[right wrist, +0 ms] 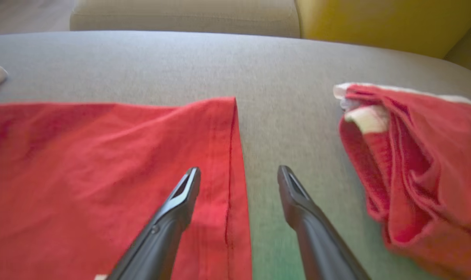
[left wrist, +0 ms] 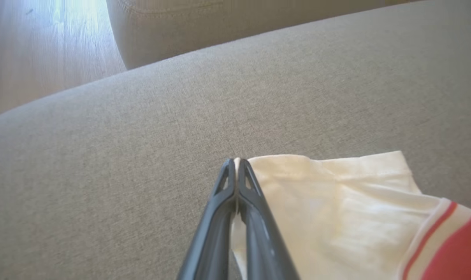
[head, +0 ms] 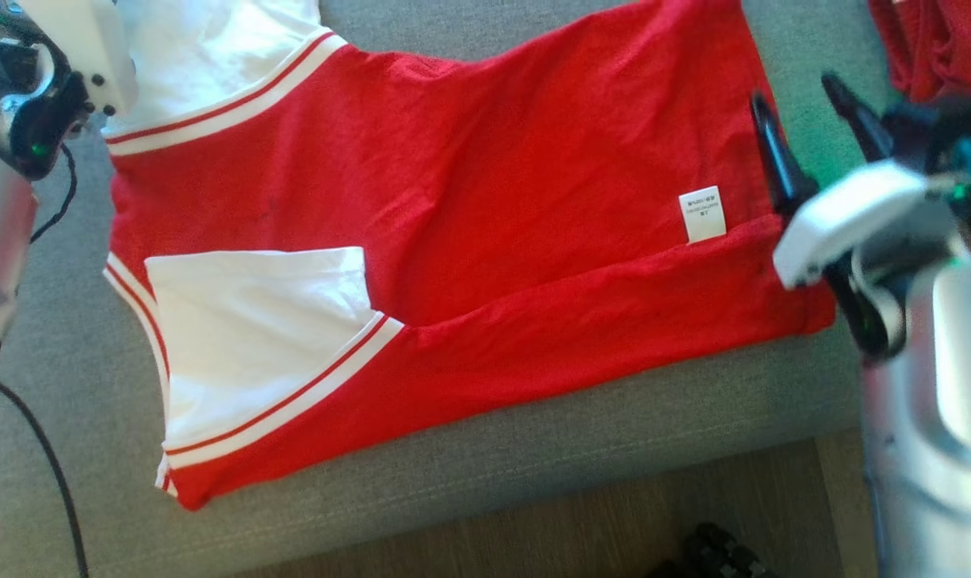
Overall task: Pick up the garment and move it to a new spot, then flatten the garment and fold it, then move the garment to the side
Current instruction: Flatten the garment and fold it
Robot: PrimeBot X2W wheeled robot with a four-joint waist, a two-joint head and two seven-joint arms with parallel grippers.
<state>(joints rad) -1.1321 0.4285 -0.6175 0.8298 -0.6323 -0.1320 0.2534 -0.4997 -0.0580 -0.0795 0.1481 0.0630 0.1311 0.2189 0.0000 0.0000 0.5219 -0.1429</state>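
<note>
surface: we see grey cushion (head: 534, 449) under garment (head: 493, 177)
floor (head: 574, 522): wood, near garment
left gripper (left wrist: 236, 161): clamps garment's sleeve (left wrist: 336, 202)
right gripper (right wrist: 239, 171): fingers apart

Red garment (head: 485, 201) with white sleeves, spread flat, near edge folded over.

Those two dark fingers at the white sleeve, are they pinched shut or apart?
Shut. The left gripper is closed tight, with the edge of the white sleeve pinched at its tips.
</note>
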